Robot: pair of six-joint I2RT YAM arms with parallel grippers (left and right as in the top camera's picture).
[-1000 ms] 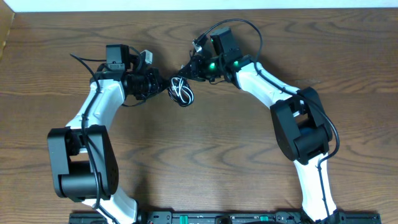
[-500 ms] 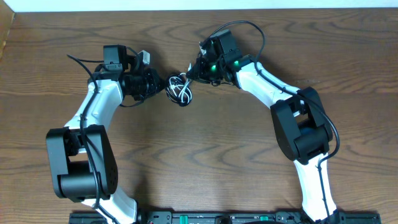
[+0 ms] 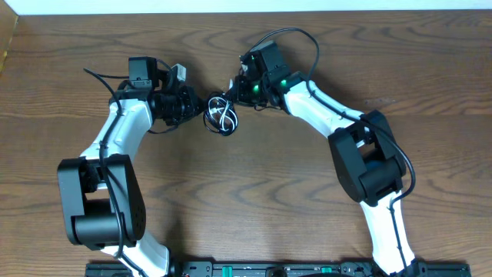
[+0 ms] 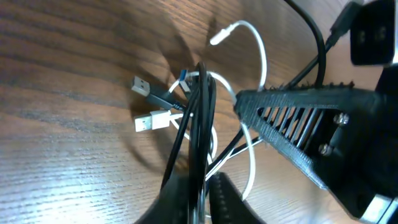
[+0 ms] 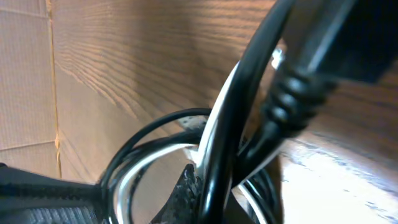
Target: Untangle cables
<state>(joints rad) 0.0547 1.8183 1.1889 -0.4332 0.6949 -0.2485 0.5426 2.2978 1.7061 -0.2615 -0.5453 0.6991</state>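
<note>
Looking at my own hardware now: left arm (image 3: pixel 121 132) and right arm (image 3: pixel 317 105) are white shells on chunky black joints, with black wires (image 3: pixel 294 31) running along them. A green light (image 3: pixel 255 86) glows at the right wrist. The left finger (image 4: pixel 292 118) is black and slotted, with two screws (image 4: pixel 341 117).

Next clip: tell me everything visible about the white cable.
The white cable is thin, glossy and plastic-looking, curled in loose loops. One end has a flat white USB plug with a metal tip, the other a small slim white plug. Its loops thread through the black cable coils, over the wooden table.
</note>
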